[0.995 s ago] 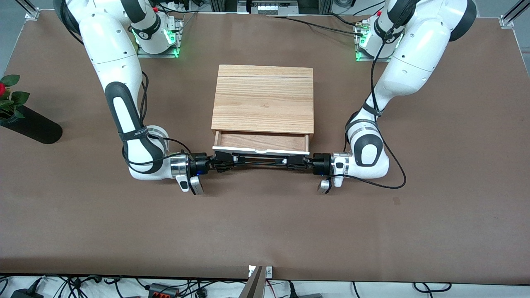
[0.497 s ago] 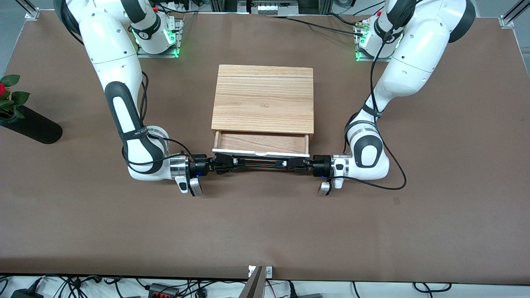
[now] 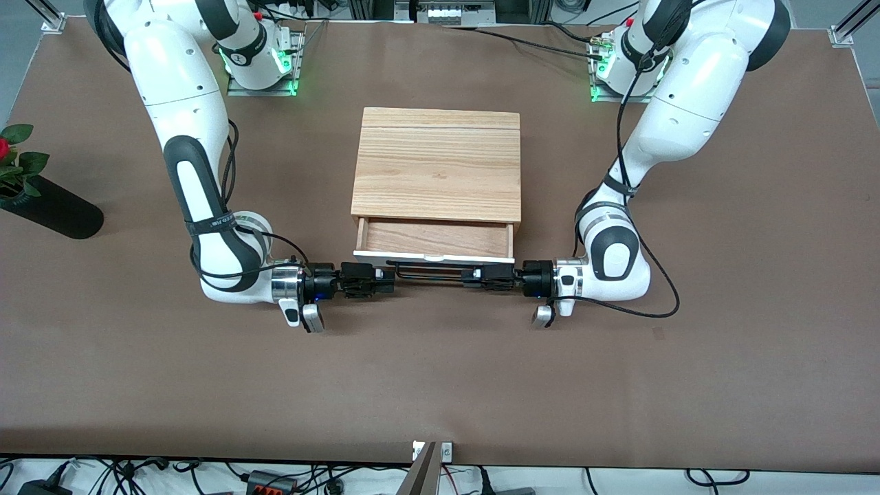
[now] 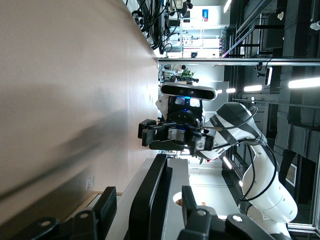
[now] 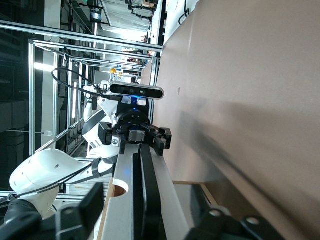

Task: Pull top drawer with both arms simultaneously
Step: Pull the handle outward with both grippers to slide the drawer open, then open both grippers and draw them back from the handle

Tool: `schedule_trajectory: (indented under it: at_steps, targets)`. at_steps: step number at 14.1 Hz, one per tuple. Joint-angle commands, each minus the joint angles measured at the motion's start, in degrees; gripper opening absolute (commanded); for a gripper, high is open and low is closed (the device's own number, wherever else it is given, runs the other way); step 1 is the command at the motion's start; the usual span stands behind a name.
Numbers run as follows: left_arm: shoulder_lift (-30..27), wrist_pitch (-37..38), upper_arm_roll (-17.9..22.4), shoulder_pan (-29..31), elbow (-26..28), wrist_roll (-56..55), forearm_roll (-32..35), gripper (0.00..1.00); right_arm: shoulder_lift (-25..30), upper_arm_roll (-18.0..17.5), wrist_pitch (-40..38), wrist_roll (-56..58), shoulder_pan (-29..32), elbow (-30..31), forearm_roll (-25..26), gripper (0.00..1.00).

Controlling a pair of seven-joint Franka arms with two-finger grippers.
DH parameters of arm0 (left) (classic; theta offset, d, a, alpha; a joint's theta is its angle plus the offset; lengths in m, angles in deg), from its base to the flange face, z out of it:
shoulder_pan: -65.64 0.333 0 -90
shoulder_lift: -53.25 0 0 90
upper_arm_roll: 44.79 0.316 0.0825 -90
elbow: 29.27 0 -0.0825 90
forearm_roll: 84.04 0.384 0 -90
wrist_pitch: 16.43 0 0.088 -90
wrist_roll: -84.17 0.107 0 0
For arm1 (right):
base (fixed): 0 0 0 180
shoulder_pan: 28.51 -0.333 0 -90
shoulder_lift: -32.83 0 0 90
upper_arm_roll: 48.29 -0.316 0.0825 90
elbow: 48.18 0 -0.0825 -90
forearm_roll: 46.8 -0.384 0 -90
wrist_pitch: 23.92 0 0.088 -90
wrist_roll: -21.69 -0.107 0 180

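Observation:
The top drawer [image 3: 434, 238] stands partly out of the light-wood cabinet [image 3: 436, 165], showing its wood inside and white front panel. Its black wire handle [image 3: 426, 269] runs along the front. My right gripper [image 3: 389, 281] is open at the handle's end toward the right arm. In the right wrist view the handle [image 5: 148, 190] passes between the spread fingers [image 5: 92, 201] without touching. My left gripper [image 3: 467, 278] is open at the handle's other end. In the left wrist view the handle [image 4: 156, 197] lies between the fingers [image 4: 104, 207], untouched.
A black vase with a red flower [image 3: 41, 203] lies at the right arm's end of the table. Both arm bases [image 3: 261, 65] stand at the edge farthest from the front camera. Brown tabletop [image 3: 440, 371] lies in front of the drawer.
Both grippers have opened and let go of the handle. The drawer has come slightly farther out. The right gripper has drawn back toward the right arm's end.

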Motion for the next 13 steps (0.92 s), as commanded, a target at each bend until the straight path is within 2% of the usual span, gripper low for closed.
schedule_trajectory:
  at_steps: [1,4,5,9,13]
  targets:
    - [0.1,0.1,0.3,-0.3,-1.1,-0.5,-1.0,0.66,1.0,-0.1,1.3,-1.4,0.0,-0.1,-0.5,1.0]
    - [-0.5,0.1,1.3,-0.3,-1.2,-0.6,0.6,0.66,3.6,0.4,3.4,-1.7,-0.2,0.0,0.7,1.0]
    - [-0.5,0.2,1.5,-0.2,-2.3,-0.6,1.8,0.66,4.5,0.4,4.4,-2.1,-0.1,0.0,3.2,1.0]
    - [-1.4,0.3,2.0,0.7,-4.1,-3.5,9.6,0.64,9.8,1.5,4.6,-15.7,0.1,-0.2,18.5,1.0]
    - [-2.2,1.2,1.6,4.5,-10.3,-11.2,24.8,0.64,16.2,2.3,3.9,-29.5,0.4,-0.2,39.6,1.0]
